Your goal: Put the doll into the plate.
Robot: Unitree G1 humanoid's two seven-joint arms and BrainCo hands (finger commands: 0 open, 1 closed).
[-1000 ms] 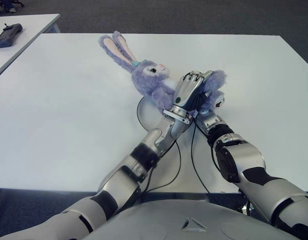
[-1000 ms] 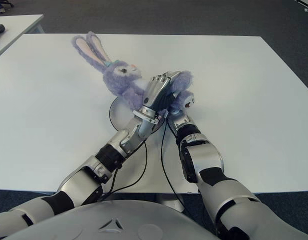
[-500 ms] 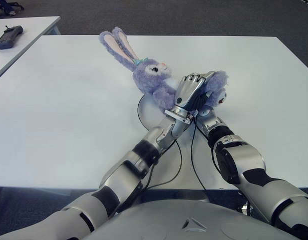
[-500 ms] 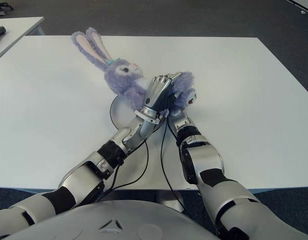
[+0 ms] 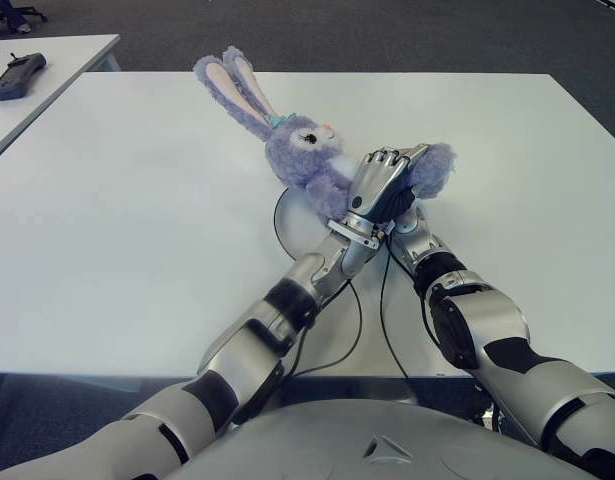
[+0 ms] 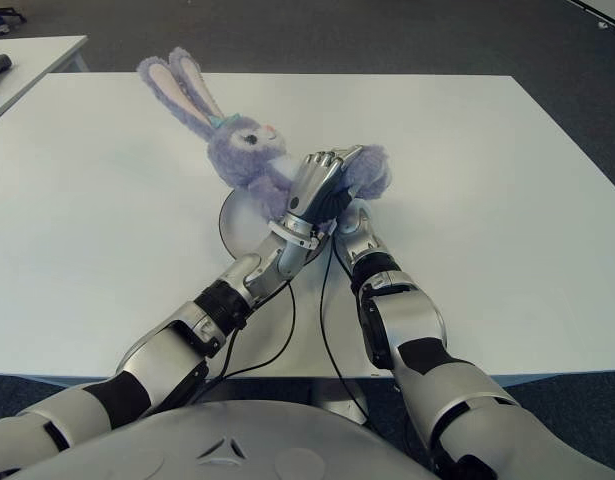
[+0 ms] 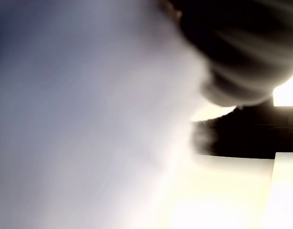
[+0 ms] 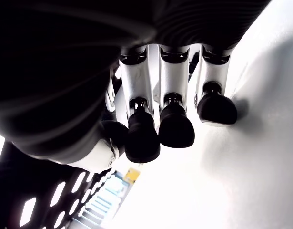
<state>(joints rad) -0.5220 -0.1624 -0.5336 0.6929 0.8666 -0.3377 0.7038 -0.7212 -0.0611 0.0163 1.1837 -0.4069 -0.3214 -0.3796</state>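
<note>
The broad white table (image 5: 137, 220) lies bare on every side of the centre. There the purple plush rabbit doll (image 5: 307, 160), the round white plate (image 5: 292, 215) beneath it and both silver robot arms crowd together, black cables (image 5: 352, 335) trailing toward the near edge.

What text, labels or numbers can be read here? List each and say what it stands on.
None can be read. No writing shows on the doll, the plate, the table, the left robot hand gripping the doll, or the right robot hand beside it.
</note>
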